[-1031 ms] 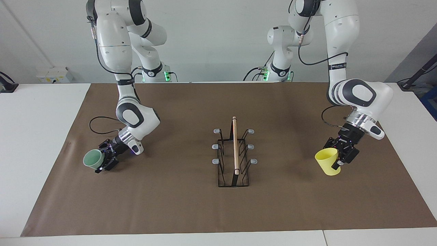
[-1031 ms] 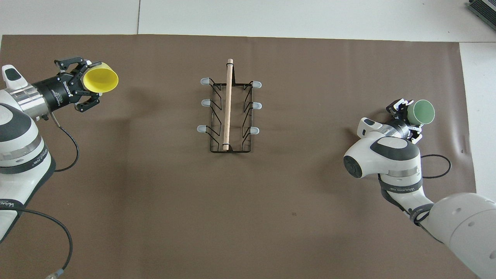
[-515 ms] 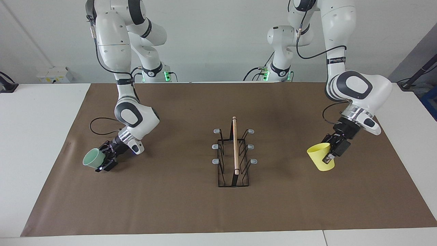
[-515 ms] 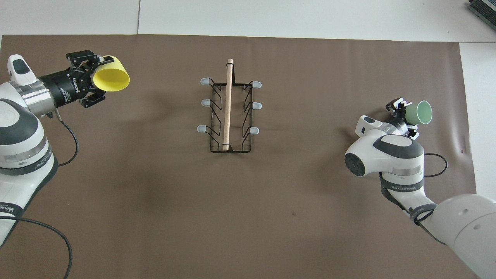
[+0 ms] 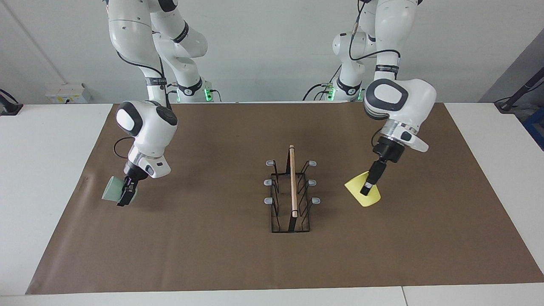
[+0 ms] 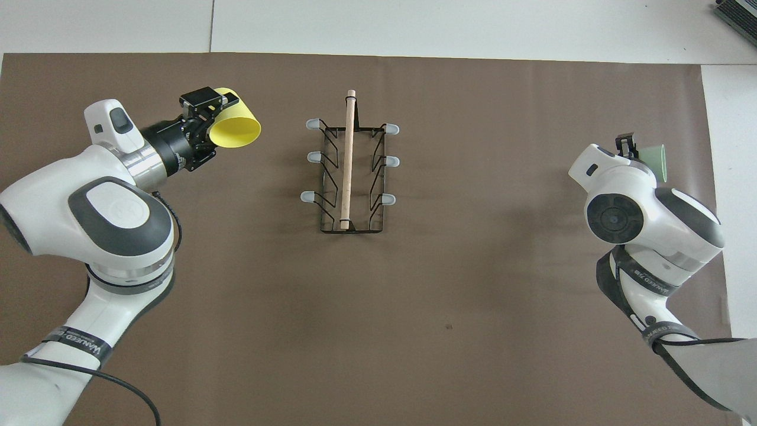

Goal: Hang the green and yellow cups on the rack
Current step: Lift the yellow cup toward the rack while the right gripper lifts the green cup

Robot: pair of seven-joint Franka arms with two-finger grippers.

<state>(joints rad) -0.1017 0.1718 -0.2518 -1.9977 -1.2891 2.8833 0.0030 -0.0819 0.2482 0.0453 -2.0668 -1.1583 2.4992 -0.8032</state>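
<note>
The black wire rack (image 5: 292,191) (image 6: 349,171), with a wooden rod along its top and grey-tipped prongs, stands mid-table. My left gripper (image 5: 367,187) (image 6: 214,117) is shut on the yellow cup (image 5: 359,193) (image 6: 236,125). It holds the cup tilted above the mat beside the rack, toward the left arm's end, with the mouth turned toward the rack. My right gripper (image 5: 126,195) (image 6: 630,145) is shut on the pale green cup (image 5: 112,194) (image 6: 655,164). That cup hangs on its side low over the mat near the right arm's end. In the overhead view the right wrist hides most of that gripper.
A brown mat (image 5: 212,255) covers the table's middle, with white table (image 5: 42,170) beyond its edges. A black cable (image 5: 121,151) loops over the mat near the right arm. A small dark speck (image 6: 448,326) marks the mat.
The left arm has swung the yellow cup toward the rack and turned its wrist downward. The right arm has turned its wrist downward, tipping the green cup, which stays near the same spot.
</note>
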